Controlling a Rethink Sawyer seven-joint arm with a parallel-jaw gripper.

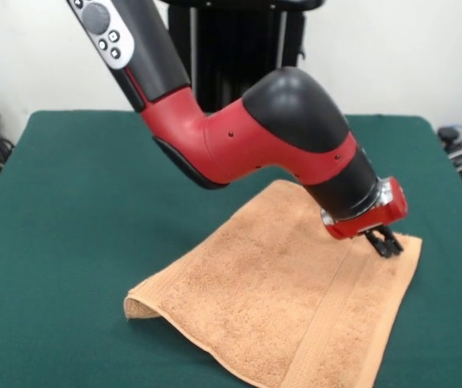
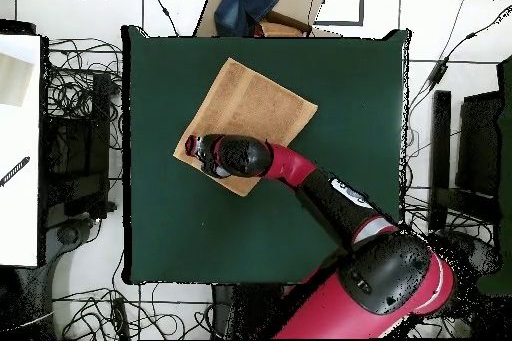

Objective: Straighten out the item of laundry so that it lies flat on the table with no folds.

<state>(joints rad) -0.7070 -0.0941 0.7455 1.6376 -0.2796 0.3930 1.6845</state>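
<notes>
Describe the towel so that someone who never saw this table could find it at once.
Start from the dark green table; the only cloth on it is a peach-orange terry towel, lying under the red and black arm. The gripper sits at one corner. One edge has a woven band, and the opposite corner is curled up.

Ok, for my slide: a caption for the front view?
Tool at the corner of a nearly flat towel on the green table.

Towel (image 1: 295, 307) on table (image 1: 69, 242), off-centre
</notes>
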